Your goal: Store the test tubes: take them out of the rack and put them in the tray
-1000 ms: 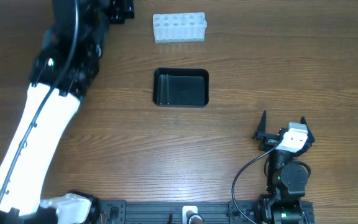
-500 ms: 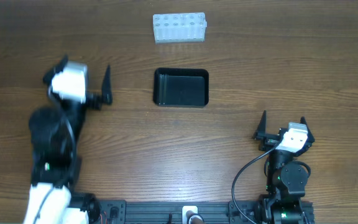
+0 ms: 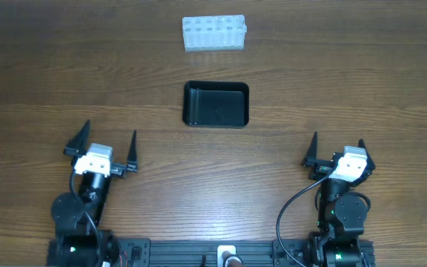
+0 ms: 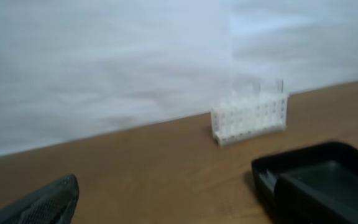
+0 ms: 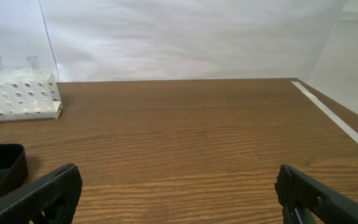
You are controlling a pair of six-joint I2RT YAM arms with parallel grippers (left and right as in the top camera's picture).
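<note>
The left end effector (image 3: 110, 131) has pulled back to lower left, spread wide like the right end effector (image 3: 338, 139), ready to grasp. Test tubes (image 5: 32, 62) stand in the rack (image 3: 213, 33), top centre; the tray (image 3: 187, 104) waits below.

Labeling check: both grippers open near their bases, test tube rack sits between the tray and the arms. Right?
No. The top view shows the black tray between the test tube rack and the arms. Left gripper and right gripper are open near their bases.
</note>
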